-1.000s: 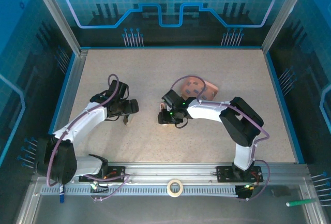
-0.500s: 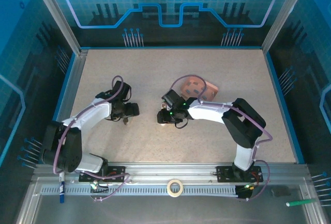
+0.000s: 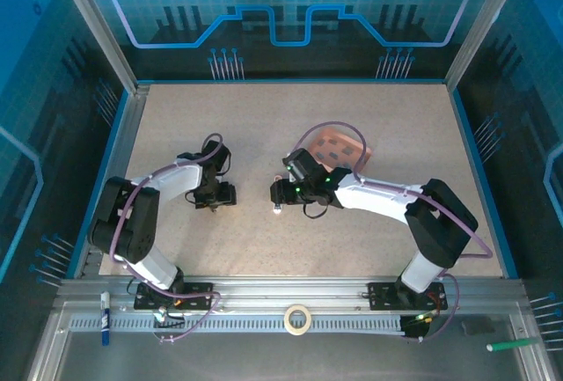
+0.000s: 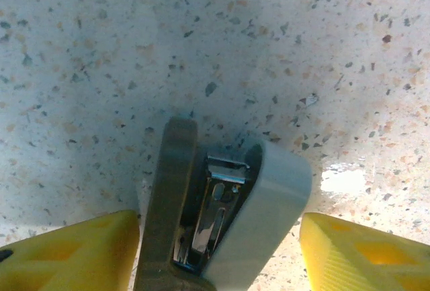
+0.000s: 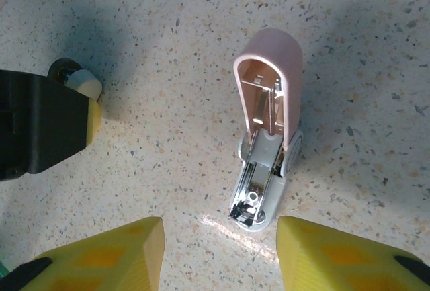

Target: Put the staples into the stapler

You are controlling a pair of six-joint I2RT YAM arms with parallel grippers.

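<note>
Lying opened out flat on the table (image 3: 264, 117), the pink stapler (image 5: 269, 103) rests just ahead of the right gripper (image 5: 220, 236), whose yellow fingers (image 5: 101, 254) stand wide apart with nothing between them. From the overhead camera this stapler is to the left of the salmon-pink tray (image 3: 362, 150) and nearer the arm bases, close to it but not touching. The staples (image 3: 328, 145) appear as small dark marks on that tray, and the right arm and its cable cover part of the tray. Further left of the tray, the left gripper (image 4: 220, 237) has its jaws spread around a grey stapler (image 4: 269, 197), hinged open. One finger looks to be against the stapler's olive side, while the other stands clear with bare table showing in the gap. The lower end of the grey stapler is cut off by the frame edge. Whether either metal channel holds staples cannot be made out.
</note>
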